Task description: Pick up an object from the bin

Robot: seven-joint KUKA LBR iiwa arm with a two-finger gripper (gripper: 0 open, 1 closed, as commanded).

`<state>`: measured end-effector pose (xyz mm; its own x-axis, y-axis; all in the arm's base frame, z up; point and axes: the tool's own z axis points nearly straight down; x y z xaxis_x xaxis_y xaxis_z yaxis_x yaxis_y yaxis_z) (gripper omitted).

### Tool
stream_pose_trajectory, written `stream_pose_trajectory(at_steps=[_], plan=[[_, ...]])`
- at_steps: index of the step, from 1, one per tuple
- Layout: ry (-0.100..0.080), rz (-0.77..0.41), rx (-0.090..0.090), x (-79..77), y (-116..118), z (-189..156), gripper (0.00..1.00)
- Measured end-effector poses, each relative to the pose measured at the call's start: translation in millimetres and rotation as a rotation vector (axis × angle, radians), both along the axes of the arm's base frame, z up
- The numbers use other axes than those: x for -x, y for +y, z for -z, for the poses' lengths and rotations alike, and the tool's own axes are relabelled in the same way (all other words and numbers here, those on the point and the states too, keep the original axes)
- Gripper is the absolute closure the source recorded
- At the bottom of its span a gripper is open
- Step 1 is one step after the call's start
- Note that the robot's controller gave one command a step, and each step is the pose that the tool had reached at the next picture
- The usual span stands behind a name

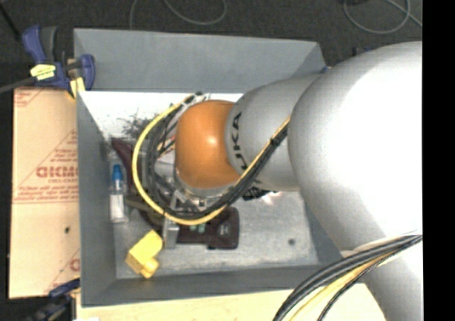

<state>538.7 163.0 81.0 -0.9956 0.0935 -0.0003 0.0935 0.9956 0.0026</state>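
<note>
view: camera view, looking down on the bin, arm in from the right
bin: grey metal bin [96, 192], floor mostly bare on the right
arm: the orange cover [202, 145] and the yellow and black cables [146, 163] sit over the bin's middle and hide what is under them
end effector: low, near the front wall; a grey part of it [173, 229] pokes out below the orange cover
end effector state: cannot tell whether open or closed; the cover hides it and nothing is seen gripped
nearest thing: dark maroon flat piece [217, 231], on the floor just right of the end effector, touching or almost; contact unclear
its long axis: roughly left-right, along the front wall
next nearest: yellow block [144, 254], front-left corner, just below-left of the end effector, apart from it, tilted
others: clear tube with blue part [116, 186] along the left wall, long axis front-to-back; black wiry tuft [131, 124] in the back-left corner, well apart
key relation: judged target is the maroon piece, to the right, or the yellow block, down-left; both are near
step: judged at descent or about to close; pick not yet done
</note>
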Motion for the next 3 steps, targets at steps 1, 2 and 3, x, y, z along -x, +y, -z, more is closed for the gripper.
stream_pose_trajectory(at_steps=[1,2,3], plan=[[0.0,-0.02,0.001,1.4,26,21,0.0],[0.001,0.154,-0.001,2.7,5,14,0.0],[-0.003,0.156,0.001,-2.0,-1,11,0.0]])
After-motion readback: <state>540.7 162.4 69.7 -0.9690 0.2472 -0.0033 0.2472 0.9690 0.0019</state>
